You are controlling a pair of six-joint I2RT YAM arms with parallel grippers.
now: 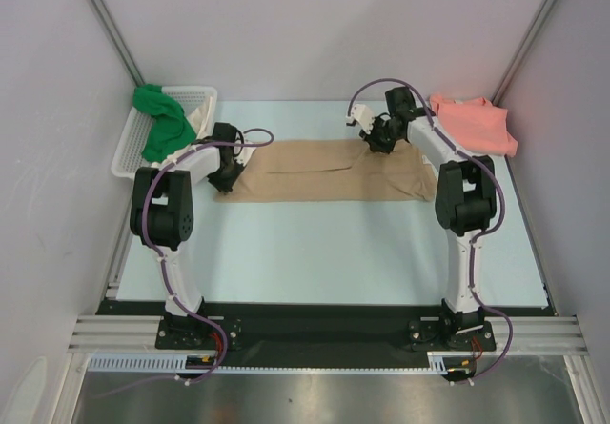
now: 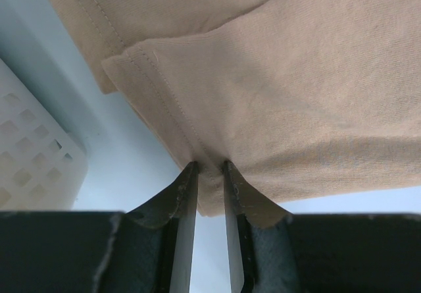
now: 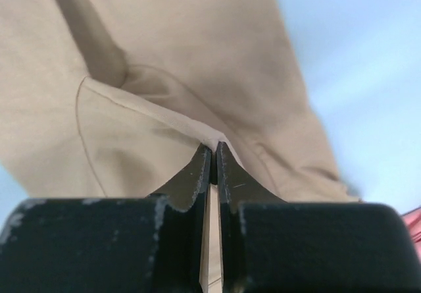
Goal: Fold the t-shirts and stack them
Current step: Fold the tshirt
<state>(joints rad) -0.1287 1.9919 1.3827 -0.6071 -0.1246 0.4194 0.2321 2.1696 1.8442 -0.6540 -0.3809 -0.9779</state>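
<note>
The tan t-shirt (image 1: 324, 169) lies spread lengthwise across the middle of the table. My left gripper (image 1: 227, 171) is at its left end, and in the left wrist view the gripper (image 2: 209, 168) is shut on the hemmed edge of the tan cloth (image 2: 296, 95). My right gripper (image 1: 378, 138) is at the shirt's far edge, and in the right wrist view it (image 3: 214, 148) is pinched shut on a fold of the tan cloth (image 3: 184, 56). The salmon pink t-shirt (image 1: 474, 124) lies folded at the far right. The green t-shirt (image 1: 160, 119) and the cream t-shirt (image 1: 201, 117) hang in the basket.
The white lattice basket (image 1: 127, 152) stands at the far left of the table, close to my left arm, and shows in the left wrist view (image 2: 33, 168). Grey walls close the table on three sides. A corner of the pink shirt (image 3: 414, 220) shows at the right wrist view's edge.
</note>
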